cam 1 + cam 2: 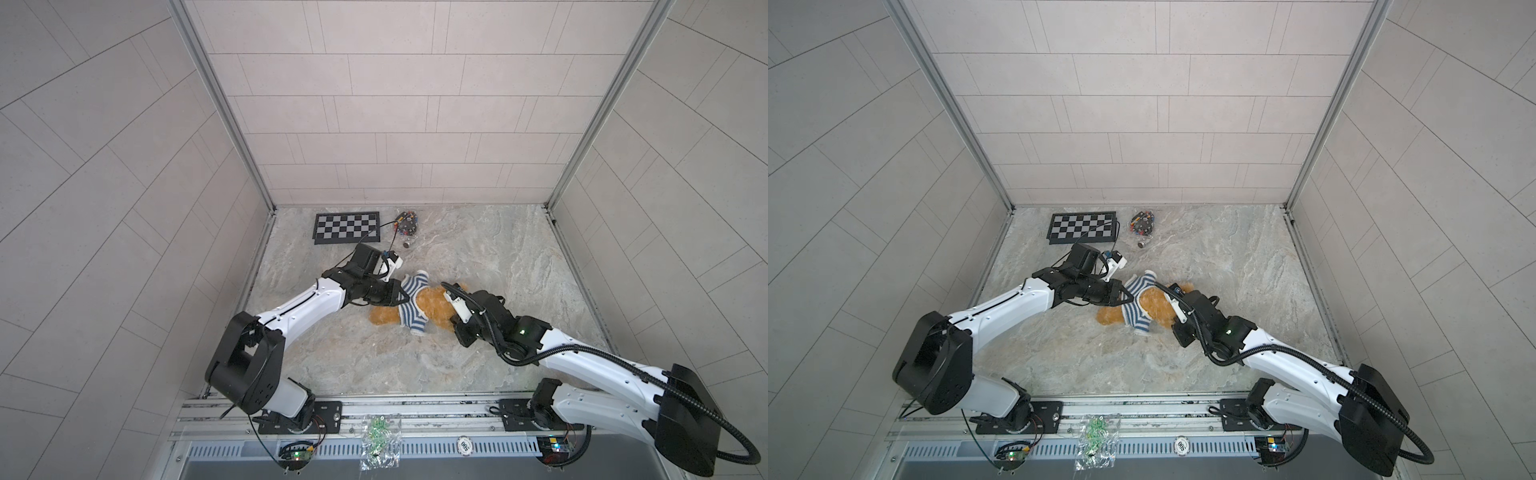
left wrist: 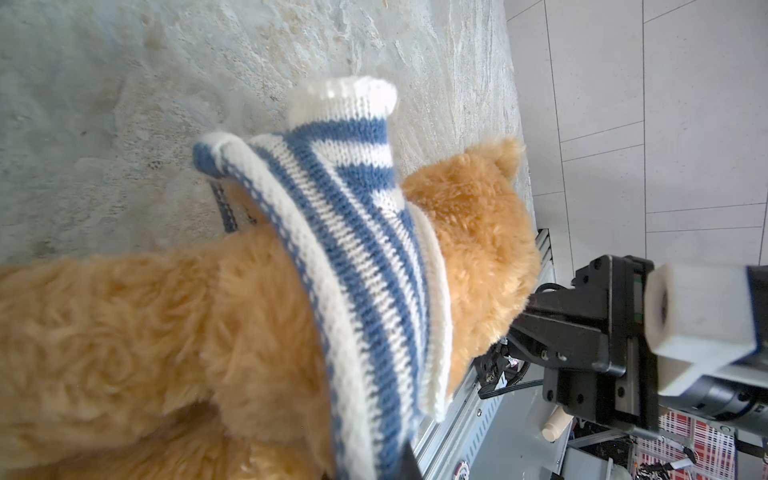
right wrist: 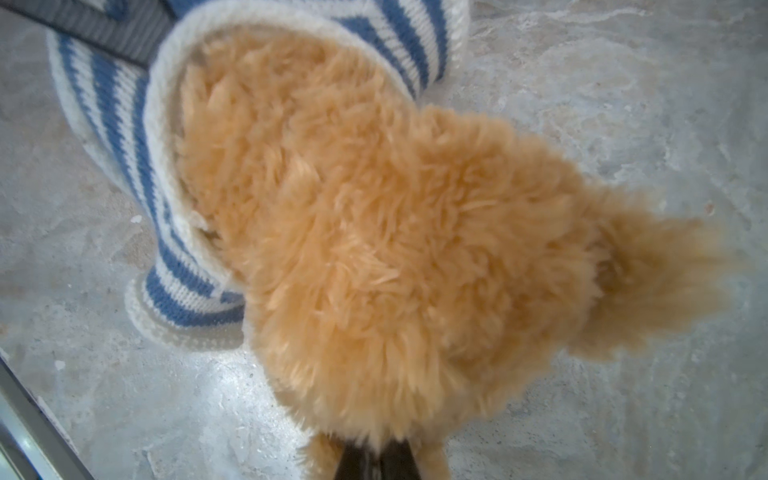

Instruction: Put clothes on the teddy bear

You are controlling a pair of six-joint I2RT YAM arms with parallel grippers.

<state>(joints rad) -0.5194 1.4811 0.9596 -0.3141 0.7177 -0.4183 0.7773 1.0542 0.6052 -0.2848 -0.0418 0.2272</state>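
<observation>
Blue-striped shirt point(image 1: 412, 316) sits round the bear point(image 1: 432, 304); your left gripper point(image 1: 401, 296) pinches the shirt's edge, and your right gripper point(image 3: 372, 457) is closed on the bear's fur

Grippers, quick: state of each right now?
Left gripper: shut on the striped shirt at its hem.
Right gripper: shut, tips in the teddy bear fur; actual grip unclear.

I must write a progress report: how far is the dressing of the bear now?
Done: the bear has its head through the shirt collar. In hand: left gripper holds the hem, right gripper pinches head fur. Left: both sleeves look empty, shirt not pulled down.
</observation>
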